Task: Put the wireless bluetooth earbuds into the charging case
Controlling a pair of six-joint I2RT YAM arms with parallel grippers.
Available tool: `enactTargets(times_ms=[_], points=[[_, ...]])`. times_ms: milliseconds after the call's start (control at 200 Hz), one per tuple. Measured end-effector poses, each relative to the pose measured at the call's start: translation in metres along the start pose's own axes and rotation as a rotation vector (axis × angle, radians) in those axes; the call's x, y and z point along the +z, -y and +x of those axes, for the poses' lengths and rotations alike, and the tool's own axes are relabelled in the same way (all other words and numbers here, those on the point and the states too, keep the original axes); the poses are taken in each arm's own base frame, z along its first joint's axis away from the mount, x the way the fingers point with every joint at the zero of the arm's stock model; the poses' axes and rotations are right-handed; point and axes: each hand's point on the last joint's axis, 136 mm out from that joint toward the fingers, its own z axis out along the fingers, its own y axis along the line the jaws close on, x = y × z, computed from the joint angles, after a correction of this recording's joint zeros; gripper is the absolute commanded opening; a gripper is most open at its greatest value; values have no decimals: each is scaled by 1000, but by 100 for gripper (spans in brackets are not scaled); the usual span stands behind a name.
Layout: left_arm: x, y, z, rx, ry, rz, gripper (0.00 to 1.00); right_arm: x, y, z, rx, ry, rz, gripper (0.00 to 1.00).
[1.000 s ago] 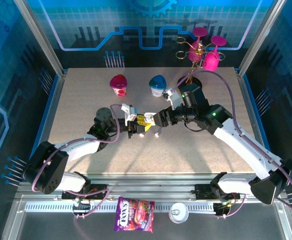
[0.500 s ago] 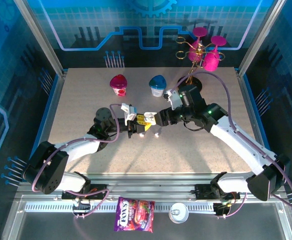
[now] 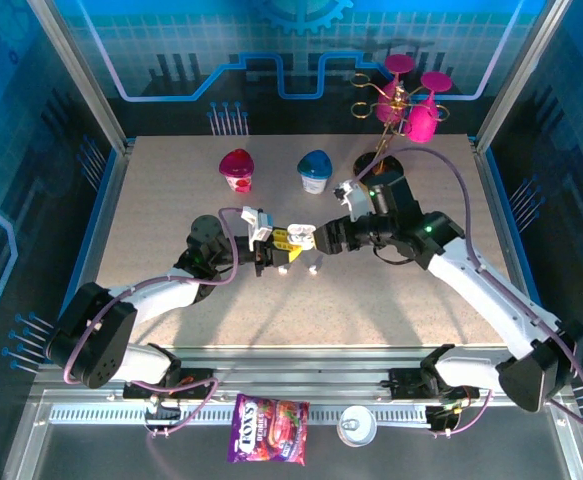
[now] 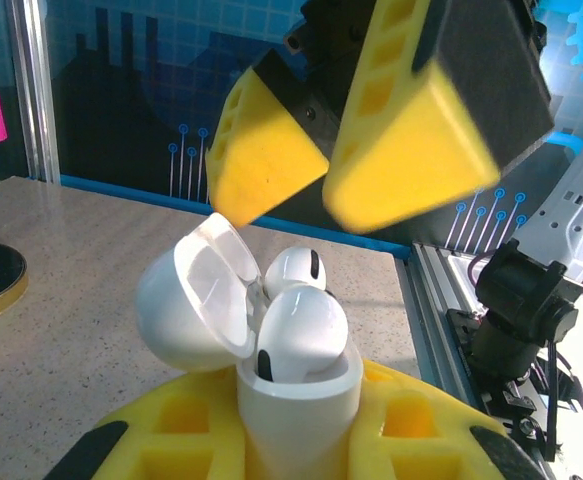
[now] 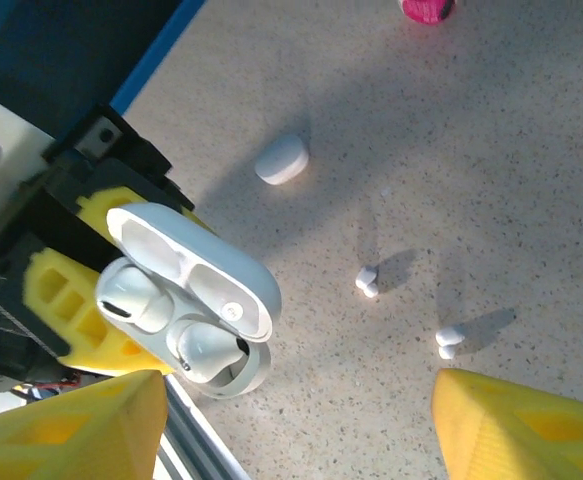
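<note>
My left gripper (image 3: 271, 250) is shut on the white charging case (image 4: 296, 395), holding it upright with its lid (image 4: 186, 300) swung open. Two earbuds (image 4: 301, 335) (image 4: 294, 270) sit in its sockets; the right wrist view shows them from above (image 5: 136, 300) (image 5: 206, 345). My right gripper (image 3: 311, 238) hovers just above the case (image 5: 186, 310), open, with nothing between its yellow fingers (image 4: 271, 160). Two more loose earbuds (image 5: 368, 281) (image 5: 448, 340) lie on the speckled table beside the case, also visible from above (image 3: 284, 270) (image 3: 314, 267).
A second, closed white case (image 5: 281, 160) lies on the table beyond the loose earbuds. A pink cup (image 3: 237, 168) and a blue cup (image 3: 314, 170) stand at the back. A rack of pink glasses (image 3: 406, 100) is at the back right. A black disc (image 3: 207, 228) lies by the right arm.
The right arm's wrist has shifted slightly while its open jaws stay over the case. The left gripper and the case have not moved.
</note>
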Motion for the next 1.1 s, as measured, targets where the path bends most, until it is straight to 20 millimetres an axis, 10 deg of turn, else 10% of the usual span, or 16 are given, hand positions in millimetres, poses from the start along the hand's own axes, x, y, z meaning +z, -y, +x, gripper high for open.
enactTargets(times_ms=[435, 1101], points=[[1, 9, -7, 58, 31, 57, 5, 11, 8, -45, 95, 3, -30, 66], [0, 5, 1, 18, 4, 48, 5, 23, 4, -13, 52, -155, -43, 66]])
